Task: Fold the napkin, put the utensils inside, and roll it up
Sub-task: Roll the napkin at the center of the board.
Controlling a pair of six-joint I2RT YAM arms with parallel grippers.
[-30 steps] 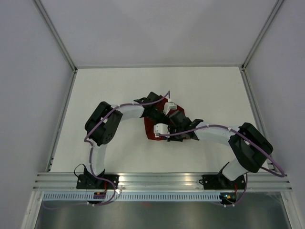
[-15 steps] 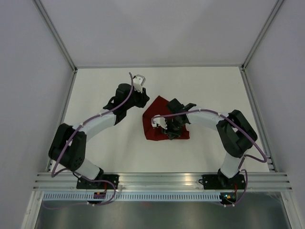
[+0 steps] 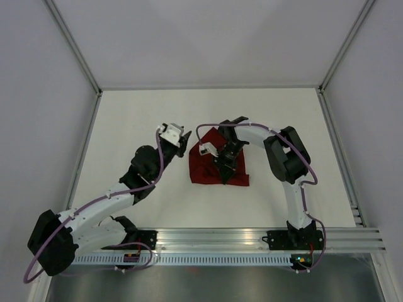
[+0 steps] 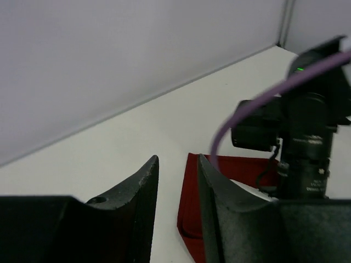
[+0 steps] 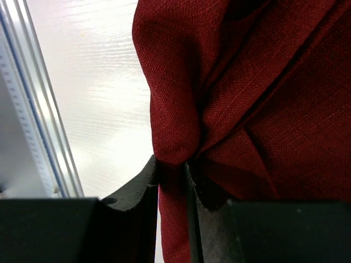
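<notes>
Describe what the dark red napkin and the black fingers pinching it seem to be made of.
Dark red napkin: woven fabric, matte; visible weave, soft folds. Right gripper's black fingers: probably plastic or rubber, matte; faintly grainy surface, material uncertain.

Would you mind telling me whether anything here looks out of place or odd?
The napkin lies rumpled rather than flat, with a fold bunched up in the right pincer. No fork shows in any view.
</notes>
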